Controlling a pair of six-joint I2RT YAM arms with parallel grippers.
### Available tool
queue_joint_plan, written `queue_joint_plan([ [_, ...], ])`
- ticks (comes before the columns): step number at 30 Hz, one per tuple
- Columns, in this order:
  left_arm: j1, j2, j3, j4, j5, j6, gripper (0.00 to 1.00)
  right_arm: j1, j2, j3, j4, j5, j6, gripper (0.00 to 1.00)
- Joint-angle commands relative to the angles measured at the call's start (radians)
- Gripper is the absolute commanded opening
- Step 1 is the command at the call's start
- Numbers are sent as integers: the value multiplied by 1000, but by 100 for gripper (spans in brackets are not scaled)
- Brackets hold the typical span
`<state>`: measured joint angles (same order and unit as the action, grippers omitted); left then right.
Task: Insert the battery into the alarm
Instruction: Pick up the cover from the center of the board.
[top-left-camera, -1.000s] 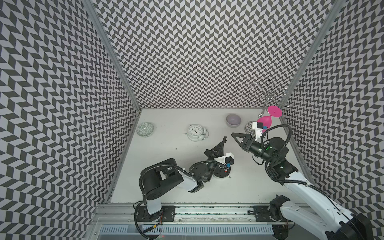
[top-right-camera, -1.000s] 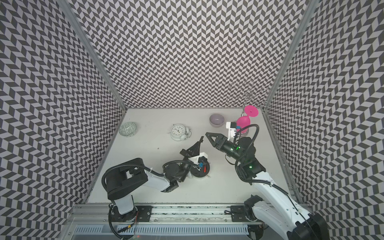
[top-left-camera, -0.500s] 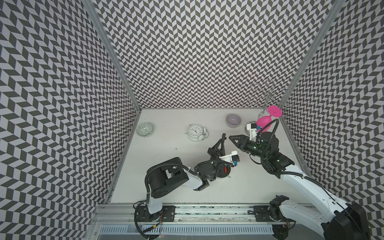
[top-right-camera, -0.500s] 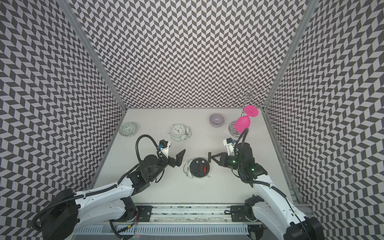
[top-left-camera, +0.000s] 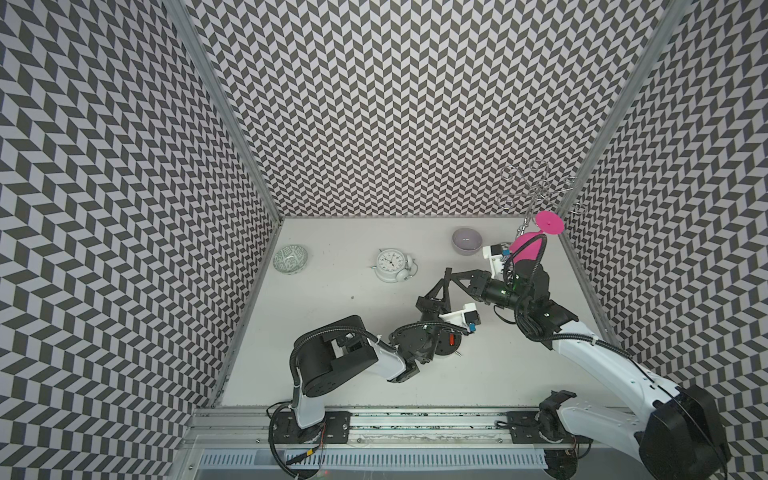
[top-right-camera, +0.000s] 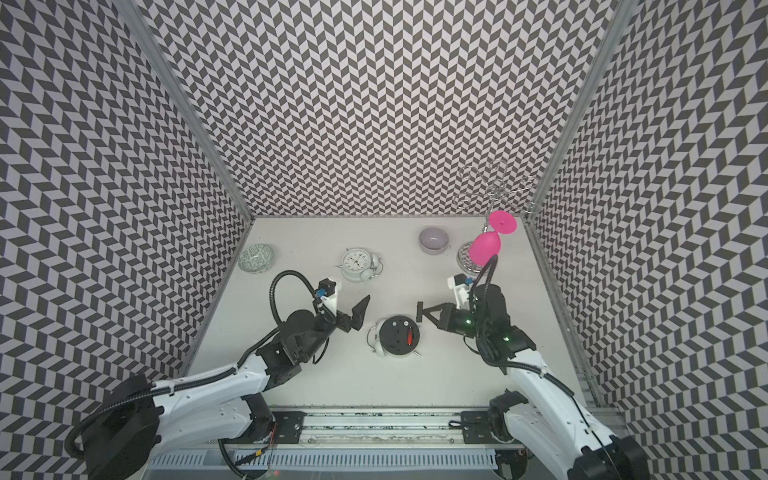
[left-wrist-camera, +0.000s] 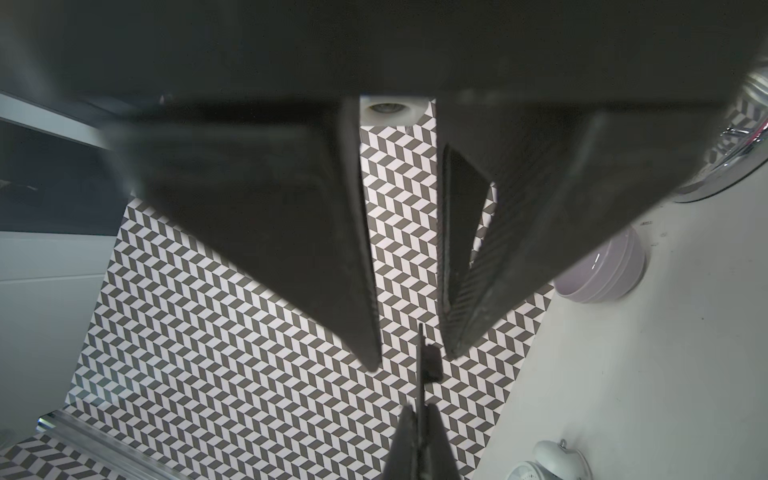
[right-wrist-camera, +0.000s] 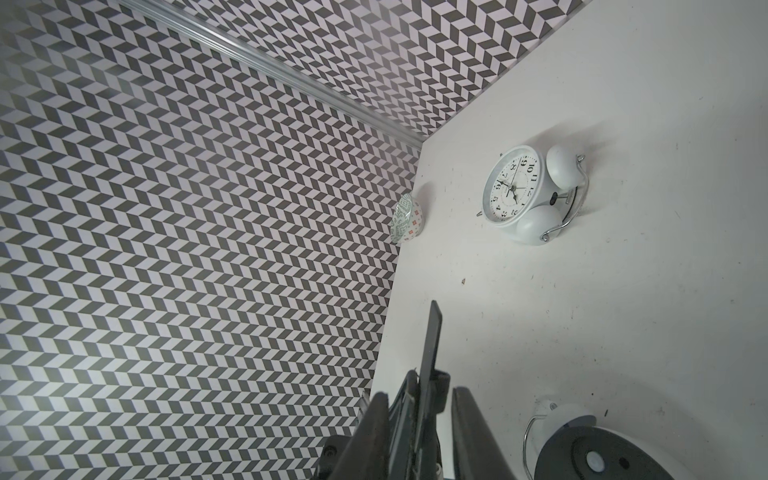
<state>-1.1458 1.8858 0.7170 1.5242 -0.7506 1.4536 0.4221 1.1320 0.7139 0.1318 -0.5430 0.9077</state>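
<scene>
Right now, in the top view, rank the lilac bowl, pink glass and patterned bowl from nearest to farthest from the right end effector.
From the right end effector, in a top view:
1. Lilac bowl, just beyond it toward the back wall.
2. Pink glass, in the back right corner.
3. Patterned bowl, far across by the left wall.
</scene>
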Motion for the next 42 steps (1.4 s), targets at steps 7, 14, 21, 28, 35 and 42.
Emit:
queue_joint_plan([
  [7,-11,6,4,330,16,8,0,-2,11,33,60,-14,3,17],
  [14,-11,11,7,330,13,16,0,-2,23,38,47,-23,5,10],
  [21,-12,10,6,330,13,16,0,-2,18,37,41,-17,4,0],
  [28,-19,5,-1,330,-5,-8,51,-3,-7,30,42,10,-4,0],
  [35,-48,-7,-49,327,-26,-84,69,-6,-21,24,33,59,-11,0],
  [42,-53,-86,-212,263,-84,-325,77,-54,-57,30,-49,123,-69,0],
])
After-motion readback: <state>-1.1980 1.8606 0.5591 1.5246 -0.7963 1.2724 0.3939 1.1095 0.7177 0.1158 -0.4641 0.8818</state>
